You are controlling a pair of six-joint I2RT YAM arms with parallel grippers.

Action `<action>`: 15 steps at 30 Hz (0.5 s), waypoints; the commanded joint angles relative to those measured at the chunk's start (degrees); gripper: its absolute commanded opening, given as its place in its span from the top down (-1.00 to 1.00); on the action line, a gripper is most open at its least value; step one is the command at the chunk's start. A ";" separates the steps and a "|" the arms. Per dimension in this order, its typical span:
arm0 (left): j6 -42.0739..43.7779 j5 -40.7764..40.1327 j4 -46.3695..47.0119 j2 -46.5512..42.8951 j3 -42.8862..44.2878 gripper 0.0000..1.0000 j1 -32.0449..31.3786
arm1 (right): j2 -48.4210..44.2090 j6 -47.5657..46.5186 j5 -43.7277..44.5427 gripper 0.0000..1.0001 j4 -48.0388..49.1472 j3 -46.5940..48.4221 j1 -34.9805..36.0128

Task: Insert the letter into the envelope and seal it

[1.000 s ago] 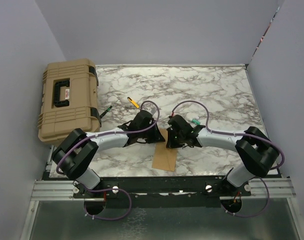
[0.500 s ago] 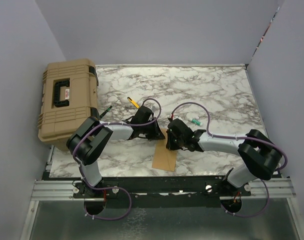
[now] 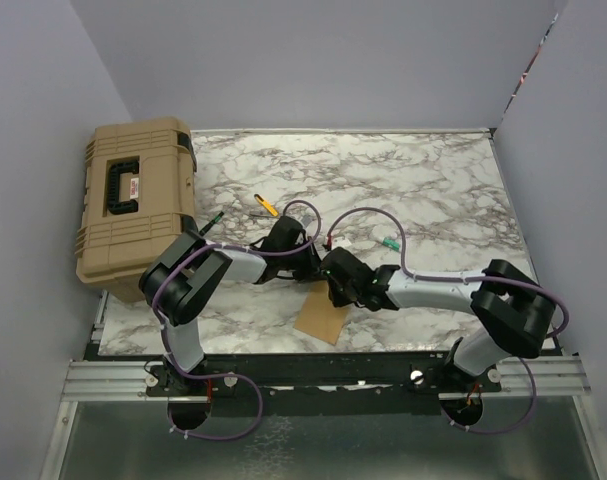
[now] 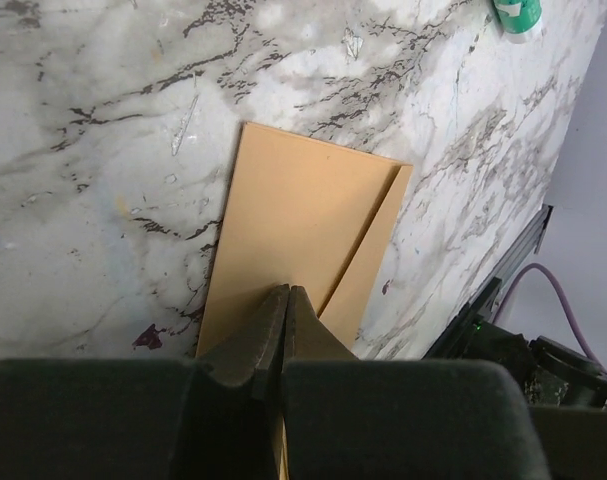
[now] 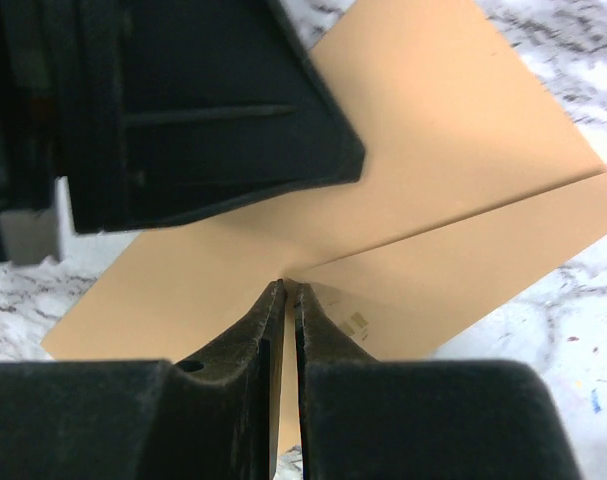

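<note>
Envelope (image 3: 321,322) on marble table (image 3: 433,190); left jaws shut empty at it, right jaws clamped on it.

The left arm (image 3: 238,265) and right arm (image 3: 433,290) stretch low toward the near middle, wrists almost meeting. The left gripper (image 4: 286,300) has its fingers pressed together. The right gripper (image 5: 288,292) shows a hairline gap.

The marble table (image 3: 433,180) carries a tan case (image 3: 133,205), a yellow tool (image 3: 267,206), a green marker (image 3: 390,243) and the envelope (image 3: 320,318).
</note>
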 commanded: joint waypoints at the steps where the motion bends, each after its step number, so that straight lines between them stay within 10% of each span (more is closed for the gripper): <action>1: -0.58 -6.16 -4.29 1.27 -3.46 1.00 -0.28 | 2.72 1.27 2.32 0.79 -9.64 -0.65 4.45; 15: -0.59 -7.21 -4.30 1.80 -2.96 1.00 -0.21 | 0.46 10.42 1.17 0.79 -11.80 -4.17 11.33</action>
